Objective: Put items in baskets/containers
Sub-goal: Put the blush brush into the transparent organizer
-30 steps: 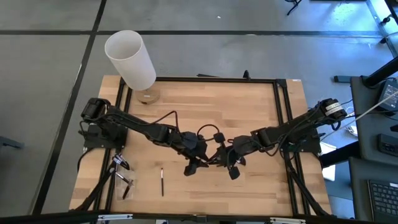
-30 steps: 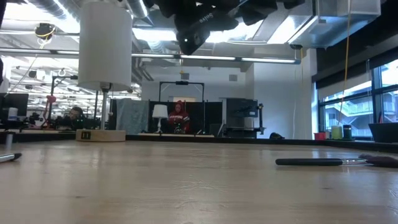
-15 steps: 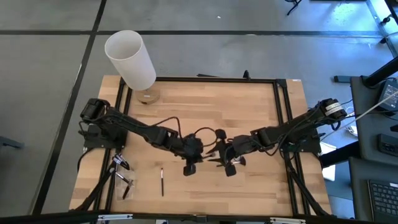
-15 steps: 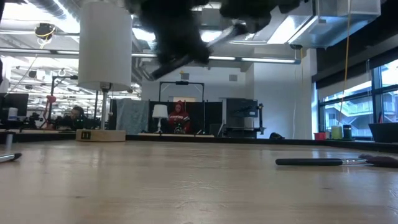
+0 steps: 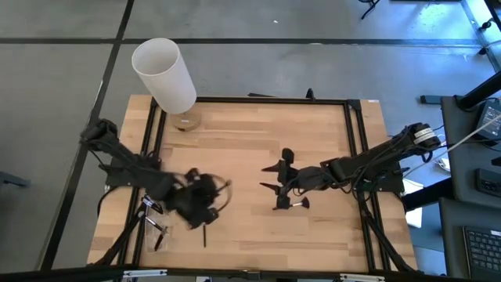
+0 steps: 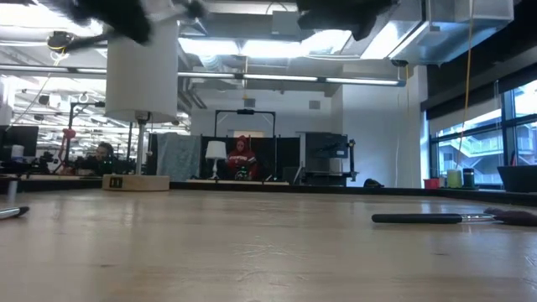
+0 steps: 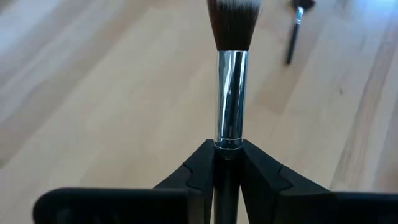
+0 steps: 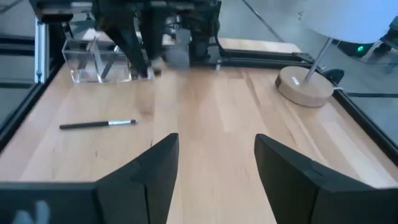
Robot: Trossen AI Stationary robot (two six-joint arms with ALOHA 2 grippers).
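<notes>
My left gripper [image 5: 202, 216] hangs above the table's near left part, shut on a makeup brush [image 7: 231, 62] with a silver ferrule and a dark, pale-tipped tuft. Another dark brush [image 5: 204, 236] lies flat on the wood just below it, also seen as the brush on the table [image 8: 97, 124]. The see-through container [image 5: 154, 227] stands at the near left edge with a few brushes in it. My right gripper [image 5: 275, 186] is open above the table's middle, with nothing between its fingers [image 8: 155, 165]. My left gripper pinches the brush's dark handle [image 7: 227, 158] between its two fingers, just behind the silver ferrule. The brush lies along the fingers, with its tuft pointing out past their tips. It is lifted clear of the table, slanting downward.
A tall white cylinder lamp [image 5: 164, 74] on a round wooden base [image 5: 186, 121] stands at the far left corner. A black frame rail [image 5: 356, 157] runs round the table. Bare wood stretches between the two grippers.
The two grippers met over the table's middle. My right gripper has opened wide and stayed there. My left gripper has swung quickly toward the table's near left, toward the container, turning and tipping as it went, with the brush in its fingers.
</notes>
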